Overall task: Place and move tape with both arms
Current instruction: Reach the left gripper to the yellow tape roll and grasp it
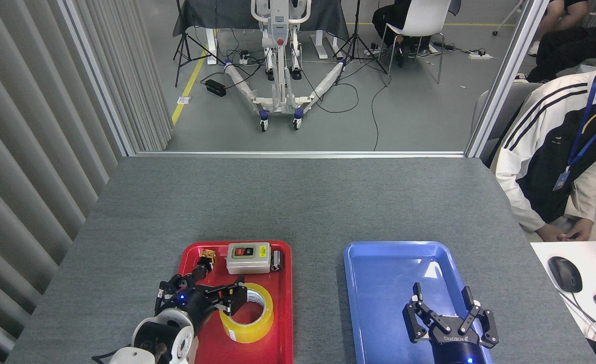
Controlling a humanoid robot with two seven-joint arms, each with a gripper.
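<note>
The left gripper (212, 296) is seen spread above the red tray (283, 323), one finger (237, 293) over the far-left rim of the tape (247, 312), nothing yet grasped; the roll lies flat in the tray below a grey switch box (248, 258). A clean pick is best made by straddling the roll's wall, one finger sunk into the white core, before closing; over the blue tray (378, 263), the right gripper (442, 316) is held open and empty.
</note>
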